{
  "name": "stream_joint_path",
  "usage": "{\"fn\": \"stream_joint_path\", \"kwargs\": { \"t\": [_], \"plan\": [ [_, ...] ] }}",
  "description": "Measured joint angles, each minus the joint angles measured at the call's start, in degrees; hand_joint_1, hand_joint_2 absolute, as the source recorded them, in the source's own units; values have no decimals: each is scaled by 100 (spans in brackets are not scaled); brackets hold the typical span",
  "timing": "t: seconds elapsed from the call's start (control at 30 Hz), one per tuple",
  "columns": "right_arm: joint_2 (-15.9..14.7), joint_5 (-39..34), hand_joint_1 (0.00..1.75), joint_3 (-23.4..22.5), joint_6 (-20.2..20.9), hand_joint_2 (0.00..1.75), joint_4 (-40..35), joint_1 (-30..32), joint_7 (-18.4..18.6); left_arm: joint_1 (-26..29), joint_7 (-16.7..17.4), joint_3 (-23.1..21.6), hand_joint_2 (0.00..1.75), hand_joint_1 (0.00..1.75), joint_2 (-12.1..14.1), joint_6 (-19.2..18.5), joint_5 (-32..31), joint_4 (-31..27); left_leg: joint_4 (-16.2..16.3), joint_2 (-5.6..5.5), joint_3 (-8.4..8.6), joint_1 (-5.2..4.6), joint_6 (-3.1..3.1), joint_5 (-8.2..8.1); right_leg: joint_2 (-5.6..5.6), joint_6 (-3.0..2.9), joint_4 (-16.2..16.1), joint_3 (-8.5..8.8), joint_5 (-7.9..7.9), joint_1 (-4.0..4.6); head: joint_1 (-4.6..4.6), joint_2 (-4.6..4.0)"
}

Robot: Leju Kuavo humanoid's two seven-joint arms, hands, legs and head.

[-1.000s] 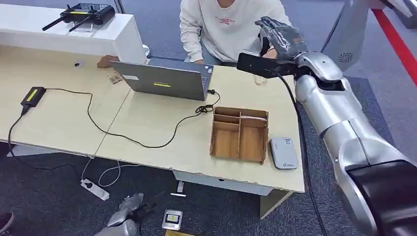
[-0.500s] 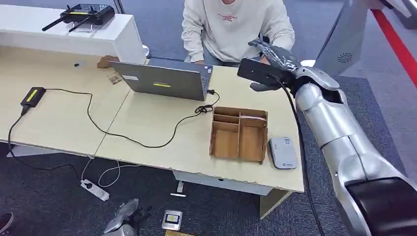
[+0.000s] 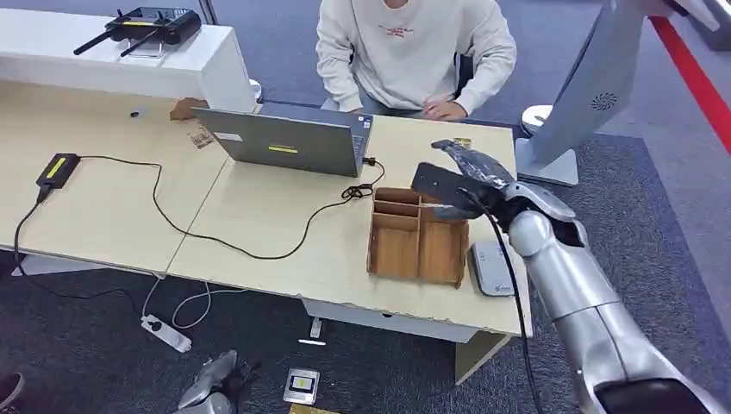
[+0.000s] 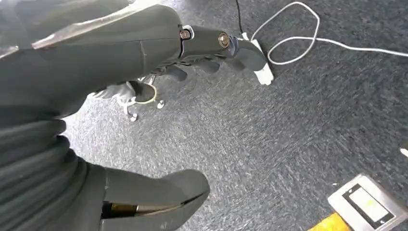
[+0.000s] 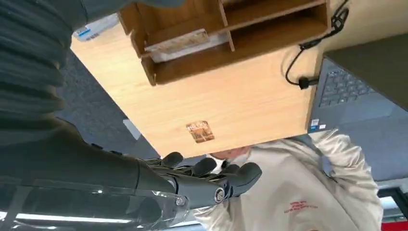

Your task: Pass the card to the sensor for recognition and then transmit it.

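Note:
A small brown card (image 3: 463,142) (image 5: 199,131) lies flat on the desk's far right corner, just in front of the seated person's hand (image 3: 446,109). My right hand (image 3: 472,168) (image 5: 192,183) hovers above the back right corner of the wooden organiser (image 3: 420,237), fingers stretched out, holding nothing. The grey-white sensor (image 3: 493,269) (image 5: 96,26) lies on the desk right of the organiser, below my forearm. One organiser compartment holds flat cards (image 5: 183,43). My left hand (image 4: 120,53) (image 3: 211,390) hangs over the carpet with fingers apart and nothing in them.
A grey laptop (image 3: 284,142) stands open at the desk's back, with a black cable (image 3: 215,237) running to a small black box (image 3: 59,166). A person in a white sweatshirt (image 3: 405,52) sits behind the desk. A silver monitor back (image 3: 595,86) stands at the right. A power strip (image 3: 168,332) lies on the floor.
My right hand has drawn back and down from in front of the person to above the organiser. The person's hand now rests just beyond the desk's far edge, behind the card.

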Motion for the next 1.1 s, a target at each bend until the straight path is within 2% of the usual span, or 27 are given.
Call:
{"fn": "stream_joint_path", "kwargs": {
  "t": [0.1, 0.53, 0.7, 0.83, 0.97, 1.1],
  "plan": [
    [-17, 96, 0, 7, -22, 175, -211, 195, 140, 3, -4, 0, 175, 0, 28, 44, -28, -2, 0, -1, 0, 0, 0, 0, 0, 0, 0, 1, 0, 0, 2, 0],
    [-59, 238, 0, 57, -164, 175, -680, 473, 297, 1, -48, 0, 175, 0, 63, 79, -122, -2, 0, 0, -1, -1, 0, 0, 0, 0, 0, 0, 0, 0, 0, 0],
    [-50, 752, 0, 94, -799, 175, -806, 614, 343, -10, -150, -11, 175, 0, 63, 100, -238, -6, 0, 0, -1, 0, 0, 0, 0, 0, 0, 0, 0, 0, 0, 0],
    [9, 1264, 0, 131, -1653, 175, -780, 725, 231, -36, -214, -28, 175, 0, 63, 105, -337, -9, -1, 0, -1, 0, 0, 0, 0, 0, 0, 0, 0, 0, 0, 0],
    [122, 1473, 0, 160, -2354, 175, -520, 789, 84, -109, -247, -107, 175, 0, 61, 59, -413, -17, -1, -1, -2, 0, 0, 0, 0, 0, 0, 1, 0, 0, 2, 0],
    [212, 1458, 0, 177, -2678, 175, -194, 851, -31, -158, -238, -129, 175, 0, 52, 2, -426, -17, -1, 0, -2, 0, 0, 0, 0, 0, 0, 1, 0, 0, 2, 0]
  ]
}}
